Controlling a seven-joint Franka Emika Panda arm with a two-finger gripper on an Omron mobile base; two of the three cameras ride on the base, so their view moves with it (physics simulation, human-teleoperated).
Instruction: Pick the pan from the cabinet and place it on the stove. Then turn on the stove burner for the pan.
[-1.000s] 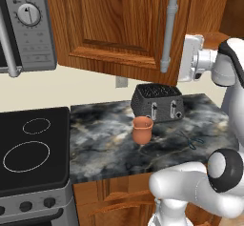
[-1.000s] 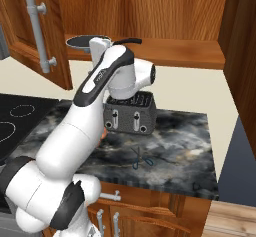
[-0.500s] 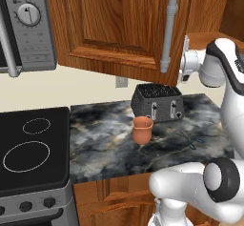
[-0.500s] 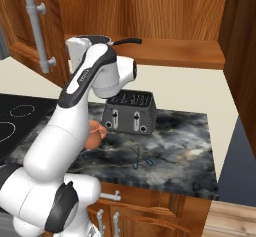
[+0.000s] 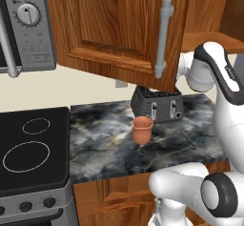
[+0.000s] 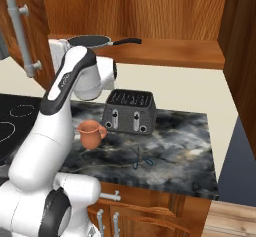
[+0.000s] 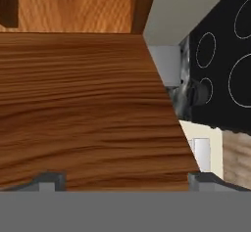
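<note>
The dark pan (image 6: 91, 41) rests on the shelf of the open cabinet (image 6: 165, 51), its black handle (image 6: 126, 42) pointing right. The cabinet door (image 5: 119, 29) with its grey bar handle (image 5: 163, 36) stands swung out to the left. My gripper (image 7: 125, 181) is open with nothing between its fingers, close against the broad inner face of the door, left of the pan and just below shelf height. The black stove (image 5: 28, 172) lies at lower left, and the stove burner (image 5: 26, 156) is its largest white ring.
A dark toaster (image 5: 157, 107) stands on the marble counter (image 5: 105, 148) under the cabinet, with a terracotta cup (image 5: 142, 128) in front of it and scissors (image 5: 190, 139) to the right. A grey microwave (image 5: 24, 25) hangs above the stove.
My arm has swung left, from in front of the toaster up toward the door's inner side. The cabinet door has swung wider open. The gripper stays open.
</note>
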